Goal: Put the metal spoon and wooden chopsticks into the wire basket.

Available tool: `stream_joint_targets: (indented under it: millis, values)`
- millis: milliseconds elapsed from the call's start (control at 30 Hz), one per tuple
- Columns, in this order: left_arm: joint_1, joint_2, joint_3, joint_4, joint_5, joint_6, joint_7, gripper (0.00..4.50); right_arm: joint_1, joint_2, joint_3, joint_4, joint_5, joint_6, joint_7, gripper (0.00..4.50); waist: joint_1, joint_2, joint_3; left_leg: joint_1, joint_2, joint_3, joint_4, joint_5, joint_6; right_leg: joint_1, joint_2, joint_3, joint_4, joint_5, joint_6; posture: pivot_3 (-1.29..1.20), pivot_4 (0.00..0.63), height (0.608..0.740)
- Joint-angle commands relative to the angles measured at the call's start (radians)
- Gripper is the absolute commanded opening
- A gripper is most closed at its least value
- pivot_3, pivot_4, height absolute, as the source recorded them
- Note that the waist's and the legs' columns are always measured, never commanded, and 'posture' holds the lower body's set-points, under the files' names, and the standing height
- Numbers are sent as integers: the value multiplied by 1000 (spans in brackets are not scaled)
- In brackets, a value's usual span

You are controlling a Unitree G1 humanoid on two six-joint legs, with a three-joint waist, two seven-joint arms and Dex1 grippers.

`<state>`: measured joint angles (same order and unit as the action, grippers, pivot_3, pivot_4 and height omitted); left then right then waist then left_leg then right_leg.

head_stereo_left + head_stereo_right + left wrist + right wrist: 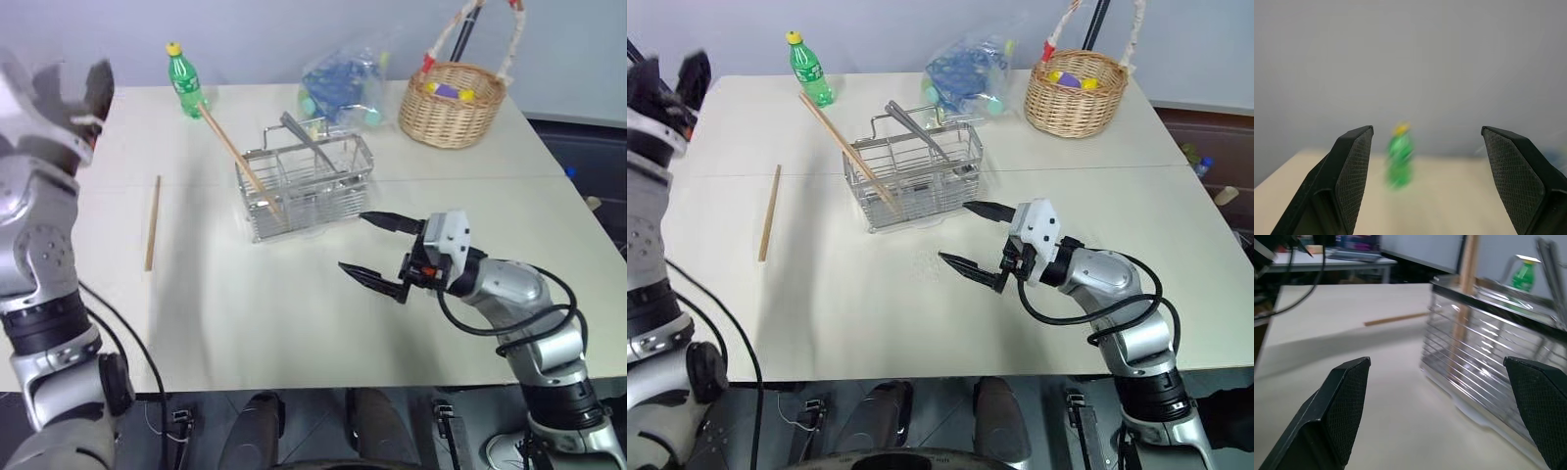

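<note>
The wire basket (pixel 306 188) stands mid-table. One wooden chopstick (pixel 233 152) leans in it, its top tilted toward the far left. The metal spoon (pixel 308 143) also rests in the basket, handle sticking up. A second chopstick (pixel 152 223) lies flat on the table, left of the basket. My right gripper (pixel 353 242) hovers open and empty just in front of the basket's near right corner; the right wrist view shows the basket (pixel 1488 347) close ahead. My left gripper (pixel 76 86) is raised at the far left, open and empty, facing the green bottle (pixel 1399 156).
A green bottle (pixel 183 80) stands at the table's far left. A clear bag of blue items (pixel 343 86) lies behind the wire basket. A round wicker basket (pixel 453 106) with a tall handle sits at the far right. The table's front edge runs below my right arm.
</note>
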<state>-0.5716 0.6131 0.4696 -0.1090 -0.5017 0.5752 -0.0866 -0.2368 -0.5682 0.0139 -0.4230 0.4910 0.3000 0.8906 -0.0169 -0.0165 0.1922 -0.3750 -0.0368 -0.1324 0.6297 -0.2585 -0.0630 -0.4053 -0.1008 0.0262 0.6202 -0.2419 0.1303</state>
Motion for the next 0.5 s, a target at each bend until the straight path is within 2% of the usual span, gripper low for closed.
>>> stream_joint_targets:
  millis: [33,133,200,500]
  values:
    - [64,45,7,-49,67,108,64,3708,-36,-15,-11,-52,45,23,18,4500,0,-1,0,0,0,0,0,0,0,0,0,0,0,0,0,0,150,740]
    - [100,19,27,-42,86,292,170,3708,-55,-15,-9,-50,53,40,17,4500,0,-1,0,0,0,0,0,0,0,0,0,0,0,0,0,0,150,740]
    - [123,31,3,-37,116,341,177,3708,-60,-15,-10,-50,57,49,16,4500,0,-1,0,0,0,-1,0,0,0,0,0,0,0,0,0,0,150,740]
    - [55,40,-147,123,225,295,99,3708,-66,-9,-10,-70,59,80,-14,4500,4,-1,0,0,0,0,0,0,0,-1,0,0,0,0,0,0,150,740]
